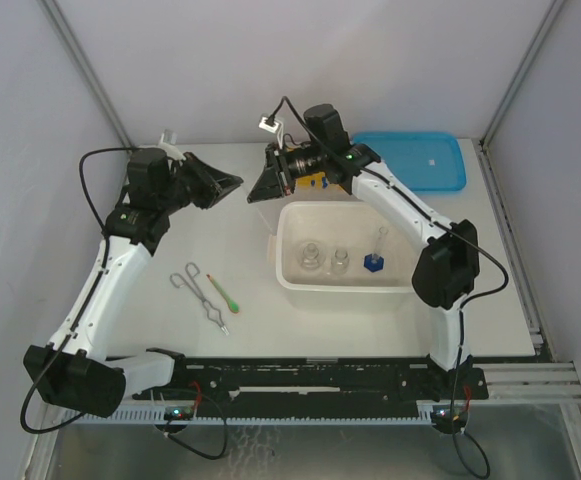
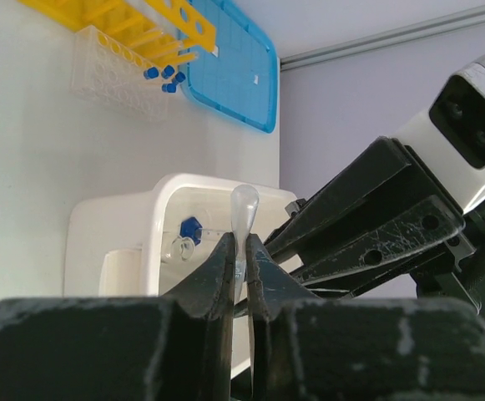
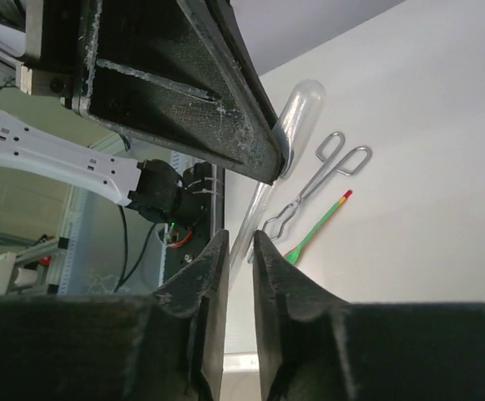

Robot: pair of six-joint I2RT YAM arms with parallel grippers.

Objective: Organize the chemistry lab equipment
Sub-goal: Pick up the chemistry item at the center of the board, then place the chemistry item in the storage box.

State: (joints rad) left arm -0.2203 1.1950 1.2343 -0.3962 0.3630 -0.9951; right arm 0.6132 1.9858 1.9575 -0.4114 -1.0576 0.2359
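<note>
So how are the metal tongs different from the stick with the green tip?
The metal tongs are silvery wire with two loop handles; the green-tipped stick is one straight piece, orange and yellow running to green. The tongs look longer than the stick. Both lie flat on the table, side by side.

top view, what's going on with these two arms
Both arms meet above the table near the back left corner of the big white plastic tub. The left gripper is shut on a clear plastic dropper, while the right gripper closes around its thin stem. Thin metal tongs and a green-tipped stick lie on the table. Small clear glass vessels and a cylinder with a blue base sit in the tub.
</note>
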